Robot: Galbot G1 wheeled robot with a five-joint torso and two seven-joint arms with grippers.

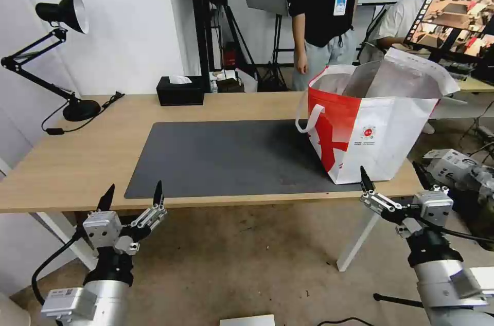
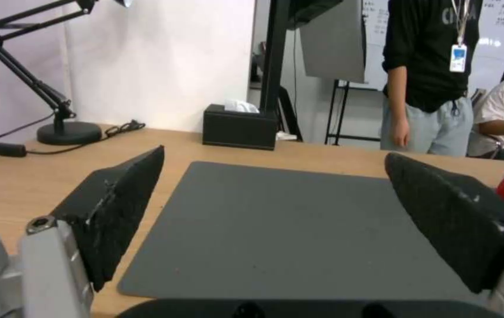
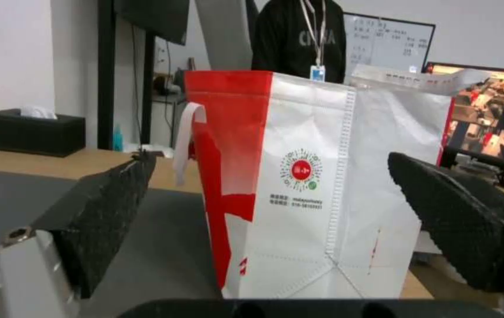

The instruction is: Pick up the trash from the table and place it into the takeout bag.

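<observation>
The left tool (image 1: 132,196) hangs above and in front of the near edge of the counter (image 1: 62,161), off its left half, with its two black fingers spread wide and nothing between them; the right tool (image 1: 393,178) hangs likewise off the right end of the near edge, its fingers also spread and empty, pointing toward the takeout bag (image 1: 375,125). The takeout bag stands upright on the right part of the counter, its base partly on the dark-grey mat (image 1: 221,156) and partly on bare wood; its mouth gapes, showing silver lining, a white loop handle droops over the red side facing the mat, and the small round logo sits on the white face turned toward the right tool. In the right wrist view the takeout bag (image 3: 299,185) stands close ahead between the spread fingers (image 3: 104,207). In the left wrist view the mat (image 2: 275,229) lies bare ahead of the spread fingers (image 2: 116,207). A black tissue box (image 1: 180,90) sits at the far edge of the counter, beyond the mat; a black desk lamp (image 1: 56,53) stands at the far left corner, its cord trailing on the wood. Nothing lies between the left tool and the mat.
</observation>
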